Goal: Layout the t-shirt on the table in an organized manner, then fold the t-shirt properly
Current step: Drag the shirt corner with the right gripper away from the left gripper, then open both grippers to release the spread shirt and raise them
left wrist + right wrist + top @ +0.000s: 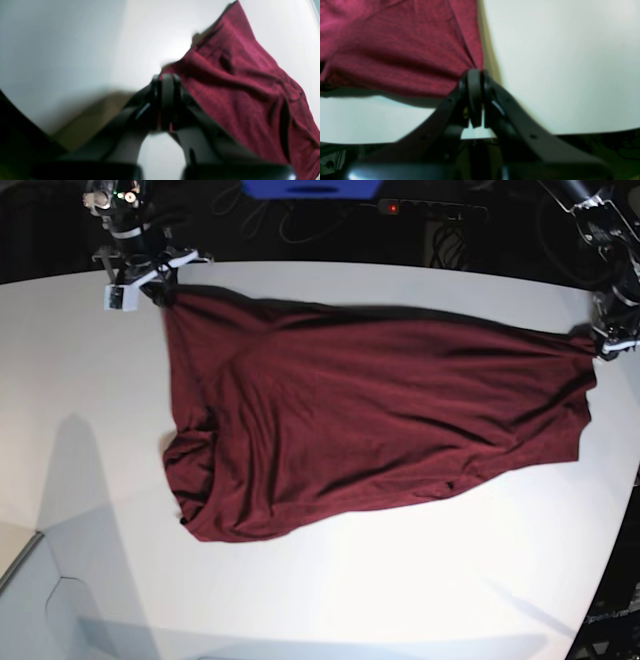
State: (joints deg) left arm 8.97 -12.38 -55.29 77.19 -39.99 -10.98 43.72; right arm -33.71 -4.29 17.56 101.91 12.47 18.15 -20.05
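Observation:
The dark maroon t-shirt [370,420] hangs stretched across the far part of the white table [80,380], its lower part lying wrinkled on the tabletop. My right gripper [155,280] is shut on the shirt's far-left corner. In the right wrist view that gripper [475,72] pinches the t-shirt [395,50] above the table [557,62]. At the right edge, my left gripper [605,340] is shut on the opposite corner. The left wrist view has its closed fingertips [166,77] against the t-shirt [237,82], with the table [75,50] behind.
Beyond the table's far edge lie dark floor, cables and a power strip with a red light [395,207]. A blue object [310,188] sits at the top. The table's curved edge [615,560] runs down the right side.

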